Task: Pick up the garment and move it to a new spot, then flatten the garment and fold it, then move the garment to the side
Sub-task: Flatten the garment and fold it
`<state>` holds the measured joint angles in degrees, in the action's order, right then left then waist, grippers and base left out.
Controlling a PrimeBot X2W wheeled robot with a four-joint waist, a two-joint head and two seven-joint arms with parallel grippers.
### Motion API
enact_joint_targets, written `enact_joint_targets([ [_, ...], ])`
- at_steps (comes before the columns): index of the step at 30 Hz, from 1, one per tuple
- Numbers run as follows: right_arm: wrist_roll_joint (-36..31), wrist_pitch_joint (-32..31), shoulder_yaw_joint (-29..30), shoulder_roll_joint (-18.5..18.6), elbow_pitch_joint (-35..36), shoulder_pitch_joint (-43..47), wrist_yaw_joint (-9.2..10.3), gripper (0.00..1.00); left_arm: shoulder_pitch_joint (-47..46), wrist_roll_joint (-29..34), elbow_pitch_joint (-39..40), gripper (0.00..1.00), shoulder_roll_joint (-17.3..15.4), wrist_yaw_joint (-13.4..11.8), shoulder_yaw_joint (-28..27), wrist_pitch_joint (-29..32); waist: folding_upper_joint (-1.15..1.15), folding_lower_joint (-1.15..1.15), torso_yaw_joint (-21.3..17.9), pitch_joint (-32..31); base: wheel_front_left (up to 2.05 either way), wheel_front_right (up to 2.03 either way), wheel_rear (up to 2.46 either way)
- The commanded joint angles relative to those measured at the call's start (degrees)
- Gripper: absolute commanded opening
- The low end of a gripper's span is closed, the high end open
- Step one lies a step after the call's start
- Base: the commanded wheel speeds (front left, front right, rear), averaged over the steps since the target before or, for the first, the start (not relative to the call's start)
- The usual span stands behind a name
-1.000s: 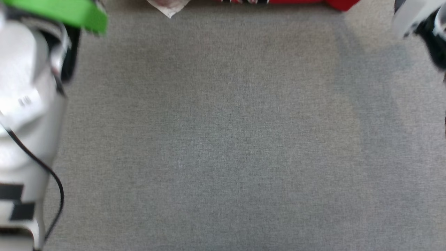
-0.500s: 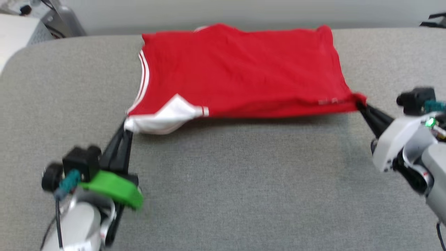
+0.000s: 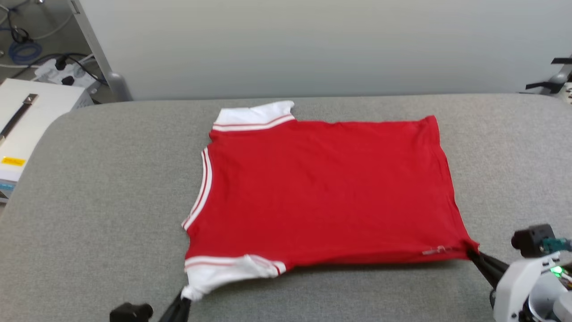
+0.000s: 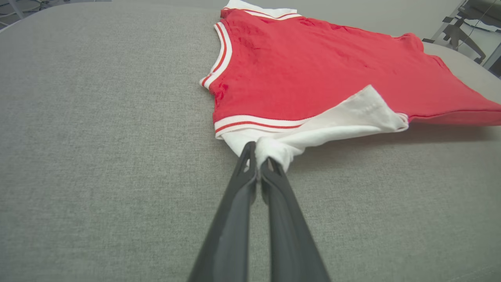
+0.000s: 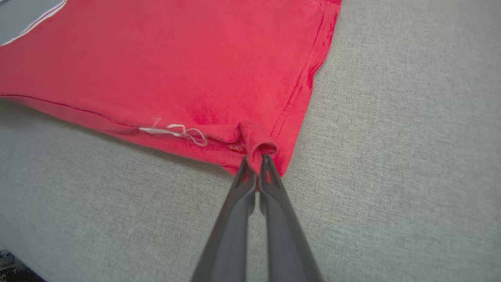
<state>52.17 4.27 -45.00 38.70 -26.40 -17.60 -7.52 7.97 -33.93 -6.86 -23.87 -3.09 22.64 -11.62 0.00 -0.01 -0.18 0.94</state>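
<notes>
Red T-shirt is held at two points. Your left gripper is pressed fully closed on the tip of the near white sleeve, at 7 o'clock of the shirt. Your right gripper is pressed fully closed on the near hem corner, at 4 o'clock.

Half a second ago the same two grips held the cloth bunched toward the far side, with the far sleeve hidden. Now the body lies open on the grey padded table, collar at 9 o'clock and hem at 3 o'clock, and the far sleeve shows at 11 o'clock. The head camera moved too, so judge by the shape of the cloth, not its place.

I think the flattening is nearly done. The near edge is a little raised, with shadow under it.

For containers, a white box stands off the table at 9 o'clock. You cannot see inside it.
</notes>
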Motion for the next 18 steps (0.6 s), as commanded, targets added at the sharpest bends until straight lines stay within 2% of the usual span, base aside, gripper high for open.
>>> enact_joint_targets([
  [1, 0.43, -0.32, 0.70, 0.77, 0.46, 1.84, 0.03, 0.00, 1.68, -0.72, 0.00, 0.00, 0.17, 0.06, 0.29, 0.45, 0.00, 0.01, 0.76, -1.80, 0.00, 0.00, 0.00],
  [11, 2.02, -3.25, 6.12, 2.70, 5.65, 14.84, 0.03, 0.00, 6.60, -2.21, -0.75, 0.00, 0.16, -0.03, 1.60, 1.41, 0.00, 0.01, 1.76, -3.82, 0.00, 0.00, 0.00],
  [18, -0.07, -4.17, 11.39, 0.82, 7.92, 17.01, 0.03, 0.00, 3.74, -0.65, -1.18, 0.00, 0.24, 0.69, 2.86, 1.14, 0.00, 0.01, 1.35, -3.69, 0.00, 0.00, 0.00],
])
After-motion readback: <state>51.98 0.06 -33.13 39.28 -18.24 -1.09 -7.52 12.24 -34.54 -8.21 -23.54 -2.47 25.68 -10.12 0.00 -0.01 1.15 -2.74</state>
